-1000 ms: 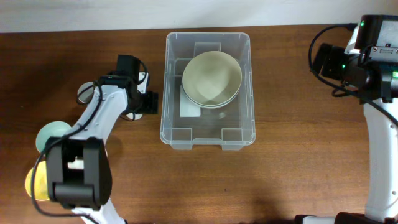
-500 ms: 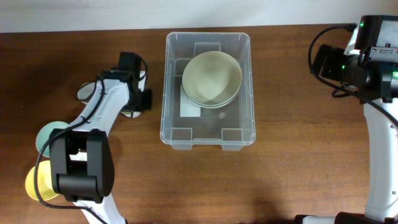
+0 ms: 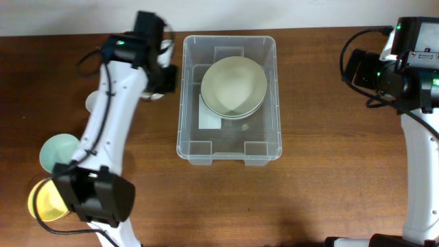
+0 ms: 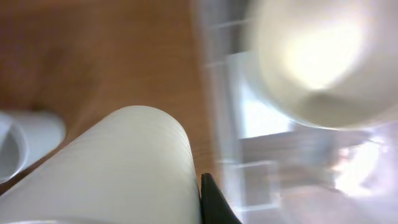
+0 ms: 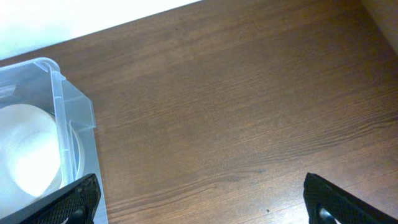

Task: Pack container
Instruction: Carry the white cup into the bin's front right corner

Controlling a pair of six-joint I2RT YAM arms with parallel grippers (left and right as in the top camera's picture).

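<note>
Gripping a white cup (image 4: 124, 168) in the left tool (image 3: 163, 77), raised off the worktop (image 3: 329, 171) just beside the container (image 3: 264, 130), likely to join the bowls (image 3: 233, 84) inside. Right tool (image 5: 202, 202) spread wide, empty, parked well away.

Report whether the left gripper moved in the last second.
Yes. The left gripper, holding a white cup, went from midway along the container left wall to its far-left corner.
</note>
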